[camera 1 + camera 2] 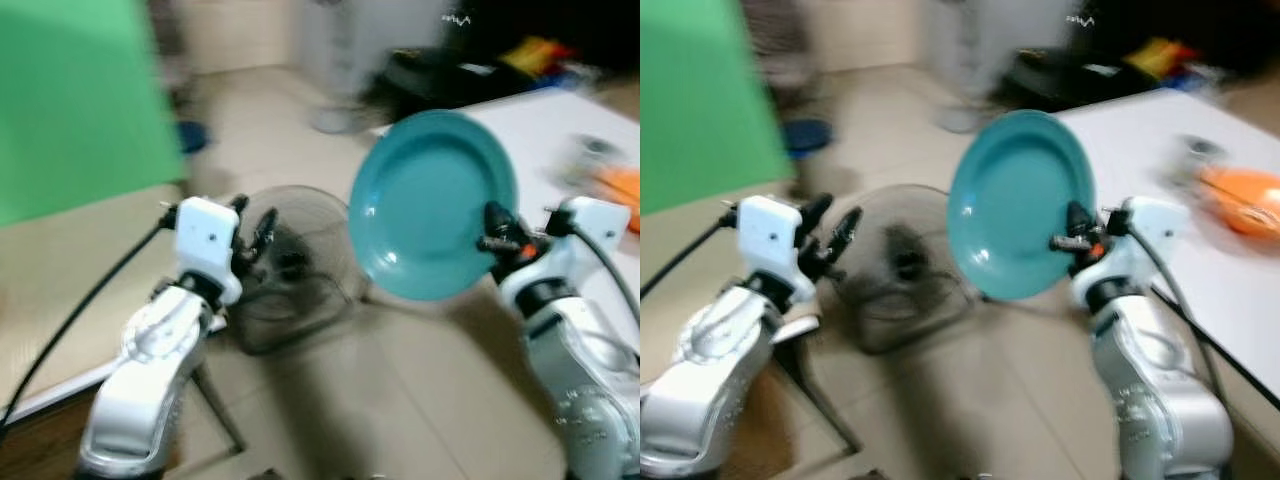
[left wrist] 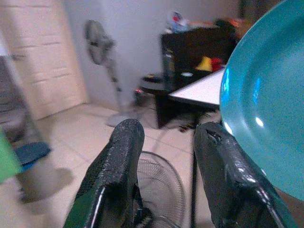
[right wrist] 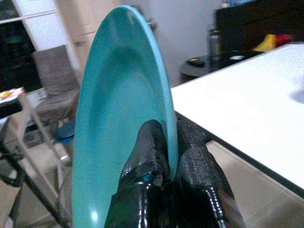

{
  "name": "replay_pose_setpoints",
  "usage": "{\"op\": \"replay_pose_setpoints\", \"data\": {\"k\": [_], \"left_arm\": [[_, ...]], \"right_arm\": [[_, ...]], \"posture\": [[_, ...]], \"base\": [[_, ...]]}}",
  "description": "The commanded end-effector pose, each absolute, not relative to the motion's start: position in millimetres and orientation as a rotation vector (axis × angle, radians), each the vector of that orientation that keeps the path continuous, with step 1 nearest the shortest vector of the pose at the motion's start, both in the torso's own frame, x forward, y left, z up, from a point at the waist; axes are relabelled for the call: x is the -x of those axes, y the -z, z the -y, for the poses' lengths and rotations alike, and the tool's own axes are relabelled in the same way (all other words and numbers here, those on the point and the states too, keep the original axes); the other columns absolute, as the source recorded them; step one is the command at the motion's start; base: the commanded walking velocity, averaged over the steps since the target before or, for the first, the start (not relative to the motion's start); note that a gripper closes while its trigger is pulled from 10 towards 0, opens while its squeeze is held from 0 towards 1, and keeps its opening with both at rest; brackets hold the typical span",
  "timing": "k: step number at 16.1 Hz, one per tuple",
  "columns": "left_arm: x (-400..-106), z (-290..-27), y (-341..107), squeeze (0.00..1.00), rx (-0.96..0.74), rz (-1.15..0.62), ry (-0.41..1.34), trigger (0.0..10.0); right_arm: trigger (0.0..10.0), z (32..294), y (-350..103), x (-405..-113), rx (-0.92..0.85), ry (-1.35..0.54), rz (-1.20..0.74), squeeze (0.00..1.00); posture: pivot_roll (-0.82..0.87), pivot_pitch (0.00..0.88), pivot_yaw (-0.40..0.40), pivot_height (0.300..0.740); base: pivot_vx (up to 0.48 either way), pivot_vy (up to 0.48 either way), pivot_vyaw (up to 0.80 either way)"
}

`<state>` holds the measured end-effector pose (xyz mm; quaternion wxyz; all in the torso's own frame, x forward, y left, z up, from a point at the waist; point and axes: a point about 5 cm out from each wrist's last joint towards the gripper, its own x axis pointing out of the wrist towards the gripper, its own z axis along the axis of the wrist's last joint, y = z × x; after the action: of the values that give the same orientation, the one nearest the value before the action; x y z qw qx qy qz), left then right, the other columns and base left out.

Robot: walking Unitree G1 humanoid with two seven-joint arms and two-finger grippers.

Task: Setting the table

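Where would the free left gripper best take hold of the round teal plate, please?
Probably at the teal plate's bare rim opposite the right gripper, coming edge-on from the robot's left. It is held nearly upright, so the thin rim suits a pinch, and the left gripper's fingers are open.

Right claw (image 1: 492, 232) raised, fingers pinched shut, left claw (image 1: 255, 236) raised, fingers apart

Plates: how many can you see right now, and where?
1. A teal plate is held on edge by the right gripper, which pinches its rim, over the floor just short of the white table. The tabletop is blurred, so others could be missed.
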<state>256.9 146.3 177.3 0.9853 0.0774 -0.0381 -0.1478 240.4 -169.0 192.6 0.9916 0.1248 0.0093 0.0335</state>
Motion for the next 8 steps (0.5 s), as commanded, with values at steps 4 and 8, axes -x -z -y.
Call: {"op": "replay_pose_setpoints", "data": {"k": [4,8], "left_arm": [[-257.5,-143.2,-179.0,0.0,-0.131,0.07,0.308,10.0],[-260.3,-145.0,-178.2,0.0,-0.125,0.056,0.306,10.0]], "right_arm": [[10.0,169.8,-199.8,-239.4,-0.244,-0.062,0.01,0.0],[10.0,169.1,-198.9,-238.5,-0.253,-0.05,0.005,0.0]], "posture": [[0.08,0.0,0.004,0.74],[0.07,0.0,0.016,0.74]], "base": [[0.0,-0.121,-0.8],[0.0,0.48,-0.8]]}}
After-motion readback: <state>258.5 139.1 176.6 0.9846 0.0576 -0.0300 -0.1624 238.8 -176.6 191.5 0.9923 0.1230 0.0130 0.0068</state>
